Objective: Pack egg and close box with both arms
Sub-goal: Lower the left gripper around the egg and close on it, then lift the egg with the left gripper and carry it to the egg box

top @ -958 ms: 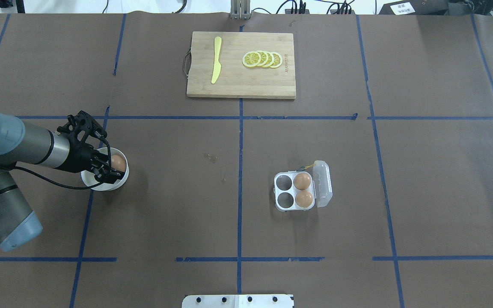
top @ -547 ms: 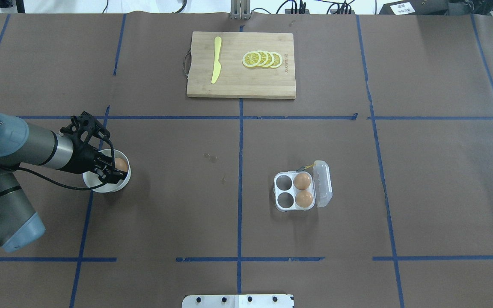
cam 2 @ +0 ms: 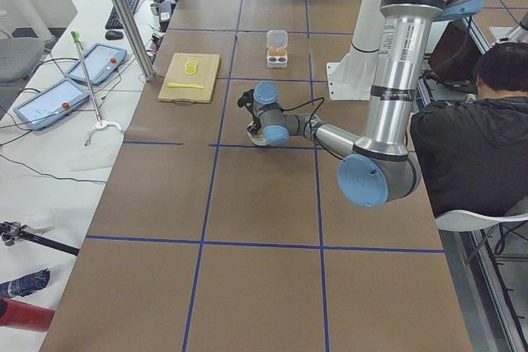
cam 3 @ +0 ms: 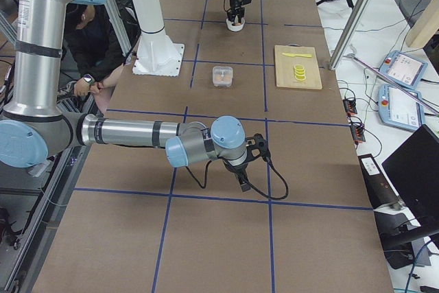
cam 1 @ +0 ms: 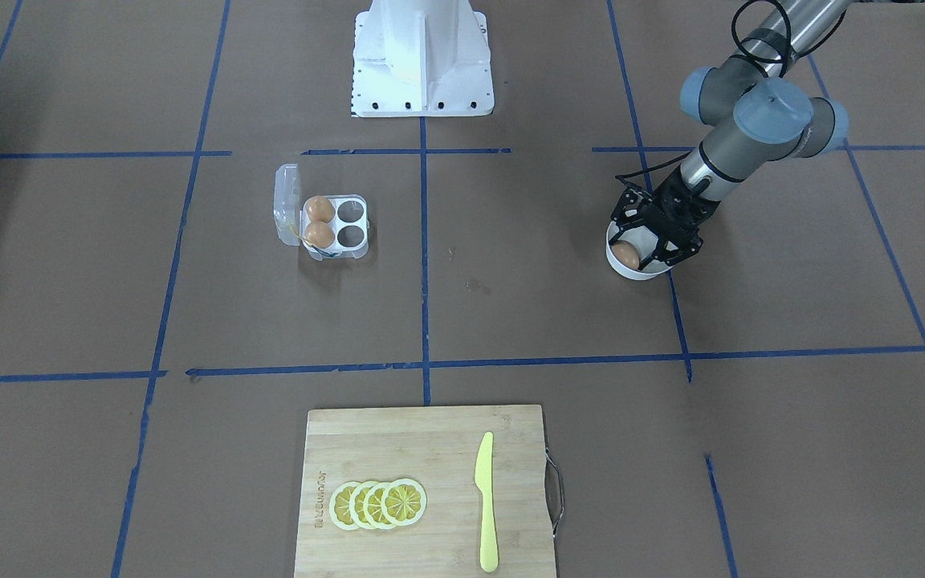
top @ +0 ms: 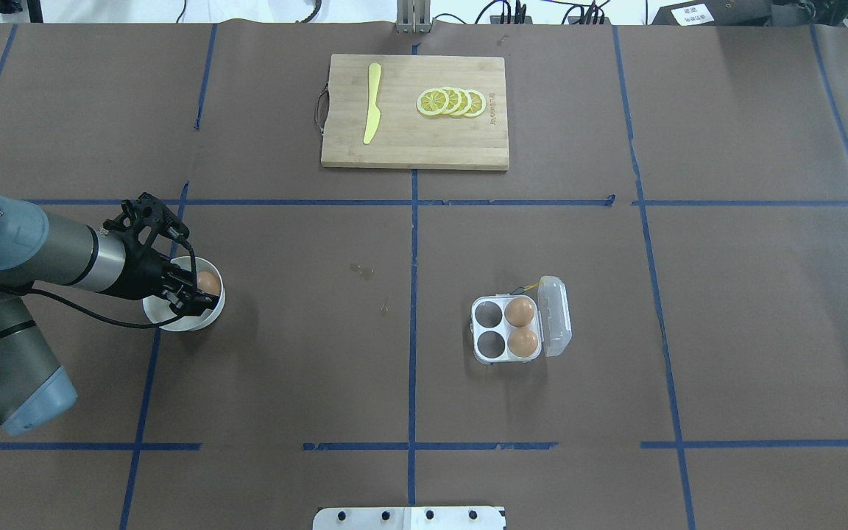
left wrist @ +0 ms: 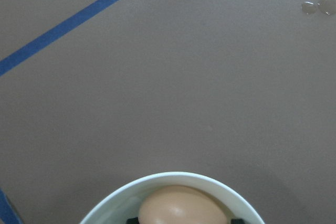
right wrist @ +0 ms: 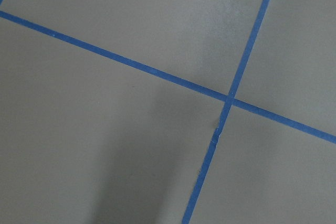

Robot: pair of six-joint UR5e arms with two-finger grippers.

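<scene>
I had the left gripper (top: 199, 293) reaching down into the white bowl (top: 174, 324) at my left side of the table. In the left wrist view its dark pads (left wrist: 233, 219) sat against both sides of the egg (top: 208, 282), so the jaws were drawn in on it. The egg lay low in the bowl, near the rim facing the table's middle. The box (top: 504, 328) stood well apart from the bowl, right of the centre line, with its clear lid (top: 555, 316) swung open on the side away from the bowl. Two other brown eggs (top: 520, 326) filled the two cells next to the lid. The right gripper (cam 3: 243, 182) showed only in the right-side view, hanging over bare table near a tape crossing, and I could not tell how its jaws stood. At the far edge lay a wooden cutting board (top: 409, 147) carrying a yellow knife (top: 372, 103) and a fanned row of lemon slices (top: 451, 101)
</scene>
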